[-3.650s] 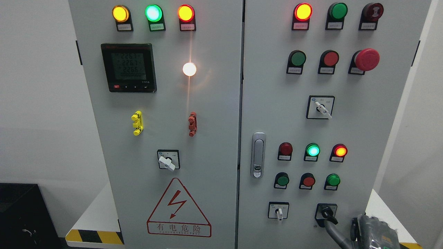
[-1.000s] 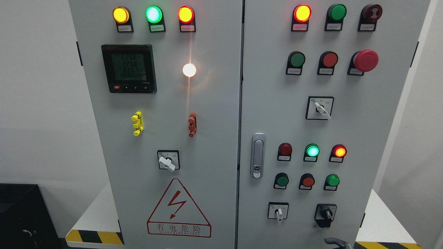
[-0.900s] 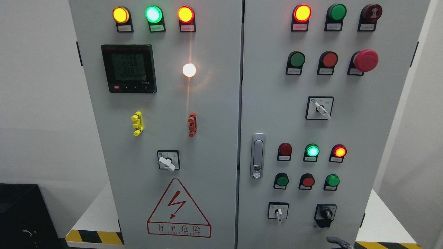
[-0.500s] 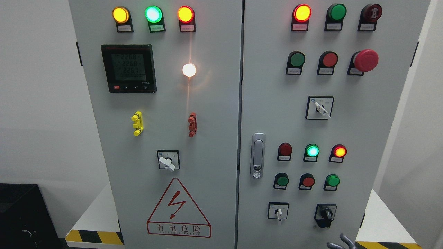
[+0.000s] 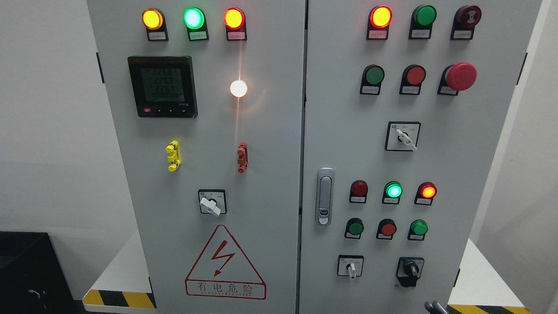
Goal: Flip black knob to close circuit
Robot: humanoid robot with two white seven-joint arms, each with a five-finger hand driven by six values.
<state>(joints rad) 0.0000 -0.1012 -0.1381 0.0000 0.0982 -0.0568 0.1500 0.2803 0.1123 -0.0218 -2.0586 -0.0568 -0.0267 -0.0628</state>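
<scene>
1. The black knob point(image 5: 410, 269) sits at the bottom right of the right door point(image 5: 462, 174), low on the panel, beside a white selector point(image 5: 351, 267) on its left. Its grip bar looks to point straight down or nearly so; the exact angle is hard to read.
2. To turn it well, I judge the fingers should pinch the raised bar from both sides, square to the panel, then rotate from the wrist about the knob's own axis. Pushing sideways would only slip off the bar.
3. The turn should probably go to the next detent and stop; which way closes the circuit cannot be read from the tiny labels.
4. Risk: the three buttons point(image 5: 387, 228) just above the knob and the white selector beside it are near enough that a stray finger could press one.
5. The right hand point(image 5: 434, 308) shows only as two grey fingertips at the bottom edge, below and slightly right of the knob, apart from it. Whether the fingers are spread or curled cannot be told from so little.
6. The left hand is not in view.
</scene>
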